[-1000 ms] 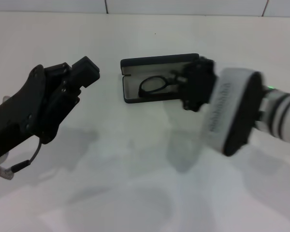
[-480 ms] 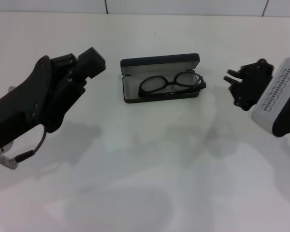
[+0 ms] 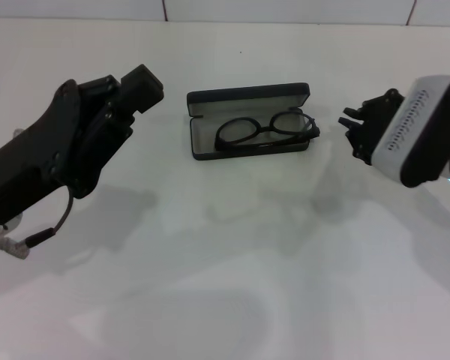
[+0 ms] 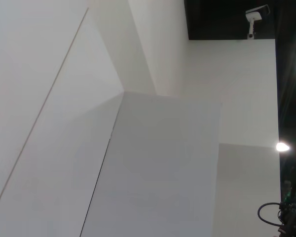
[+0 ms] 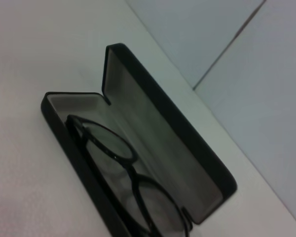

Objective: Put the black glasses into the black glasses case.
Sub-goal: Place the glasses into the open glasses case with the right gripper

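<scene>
The black glasses case (image 3: pixel 249 96) lies open in the middle of the table, its lid standing up at the far side. The black glasses (image 3: pixel 264 129) lie folded in its pale grey tray, one end resting on the case's right rim. My right gripper (image 3: pixel 349 124) hovers to the right of the case, apart from it, nearly closed and holding nothing. The right wrist view shows the case (image 5: pixel 187 148) and the glasses (image 5: pixel 113 148) inside it from close by. My left gripper (image 3: pixel 139 90) is raised to the left of the case, clear of it.
The white table (image 3: pixel 225 247) stretches around the case, with a tiled wall (image 3: pixel 285 9) behind it. The left wrist view shows only walls and a ceiling (image 4: pixel 153 148). A cable (image 3: pixel 56 225) hangs below the left arm.
A second ago the right gripper was over the case with the glasses at its fingers. It has stayed nearly closed and pulled back to the right. The left arm has barely moved.
</scene>
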Controlling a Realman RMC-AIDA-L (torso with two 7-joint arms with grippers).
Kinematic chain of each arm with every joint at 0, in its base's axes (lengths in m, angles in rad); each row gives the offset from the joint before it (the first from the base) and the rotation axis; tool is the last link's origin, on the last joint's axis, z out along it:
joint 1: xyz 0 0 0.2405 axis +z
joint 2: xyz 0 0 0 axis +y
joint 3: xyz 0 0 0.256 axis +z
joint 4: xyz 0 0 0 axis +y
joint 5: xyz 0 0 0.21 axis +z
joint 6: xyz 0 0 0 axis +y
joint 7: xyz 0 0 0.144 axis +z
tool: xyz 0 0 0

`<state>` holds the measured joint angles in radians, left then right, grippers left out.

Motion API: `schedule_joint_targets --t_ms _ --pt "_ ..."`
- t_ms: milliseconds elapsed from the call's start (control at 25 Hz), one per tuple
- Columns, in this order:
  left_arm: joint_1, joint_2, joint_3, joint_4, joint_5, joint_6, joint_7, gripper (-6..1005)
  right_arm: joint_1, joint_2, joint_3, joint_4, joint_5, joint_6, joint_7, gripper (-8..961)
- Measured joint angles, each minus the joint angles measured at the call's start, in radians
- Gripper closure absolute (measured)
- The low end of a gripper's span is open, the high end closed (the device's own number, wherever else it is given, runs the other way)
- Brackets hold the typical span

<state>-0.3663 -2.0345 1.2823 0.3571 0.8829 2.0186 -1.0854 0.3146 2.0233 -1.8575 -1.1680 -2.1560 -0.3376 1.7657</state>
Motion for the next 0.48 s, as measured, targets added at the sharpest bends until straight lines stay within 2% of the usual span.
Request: schedule_joint_targets --t_ms 160,480 --pt "0.006 0.001 0.000 0.000 0.000 0.000 0.002 950 0.061 0.002 -0.007 0.062 0.026 -0.001 0.001 870" --pt "0.009 0.001 0.000 0.000 -0.004 0.000 0.005 950 0.108 0.004 -0.021 0.109 0.047 -0.008 0.001 869"
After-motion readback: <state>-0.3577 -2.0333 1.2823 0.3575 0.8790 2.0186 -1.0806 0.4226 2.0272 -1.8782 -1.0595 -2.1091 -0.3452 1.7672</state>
